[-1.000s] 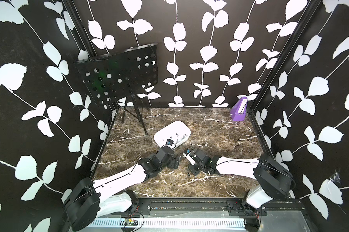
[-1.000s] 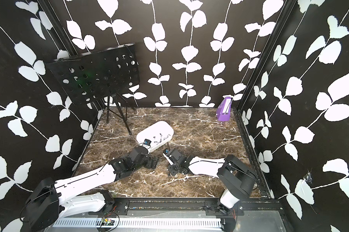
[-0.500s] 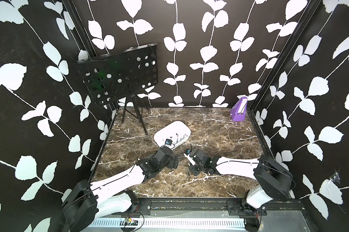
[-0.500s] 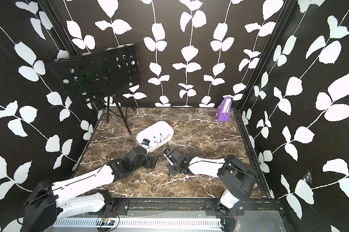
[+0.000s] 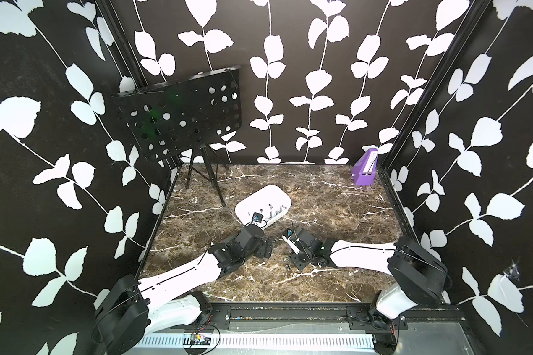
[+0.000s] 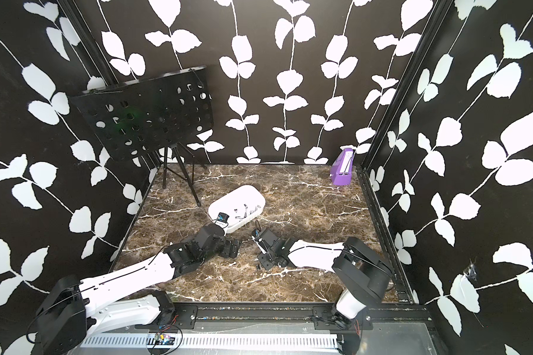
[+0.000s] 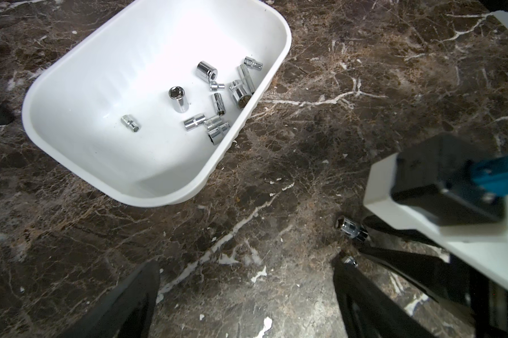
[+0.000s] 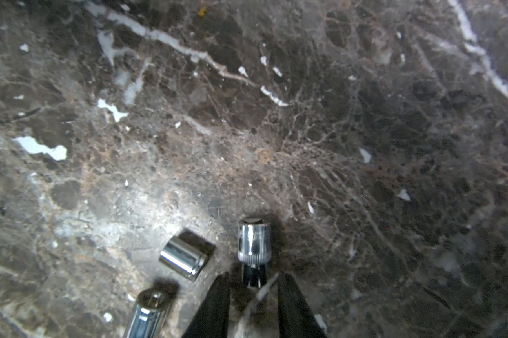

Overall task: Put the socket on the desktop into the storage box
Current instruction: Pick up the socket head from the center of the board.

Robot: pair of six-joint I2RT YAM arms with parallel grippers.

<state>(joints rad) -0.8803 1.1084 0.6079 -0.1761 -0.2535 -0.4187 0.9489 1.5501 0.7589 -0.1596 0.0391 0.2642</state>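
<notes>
Plainly, the coming move turns on the socket point(image 8: 254, 243), which lies on the desktop point(image 8: 276, 117) just beyond the tips of the right gripper point(image 8: 252, 292). Its long axis runs straight on from the gap between the jaws, so it lies lengthwise ahead of them, not across. The jaws stand narrowly apart, about the socket's own width. A dark bit sits between the tips, perhaps the socket's near end or only shadow, and nothing looks clamped. A second socket point(image 8: 185, 257) and a third socket point(image 8: 147, 313) lie just beside, touching neither it nor the fingers.

In both top views this cluster point(image 5: 287, 267) lies toward the desktop's front edge, near its middle. The storage box point(image 5: 259, 196) lies behind it, toward the back edge, with the stored sockets point(image 7: 217, 96) inside. The left gripper point(image 7: 246, 292) hovers near the box, jaws wide and empty. The right one is the nearer to the socket.

Against the earlier top views, both arms and the box stand almost where they were. Any shift is too slight to make out.
</notes>
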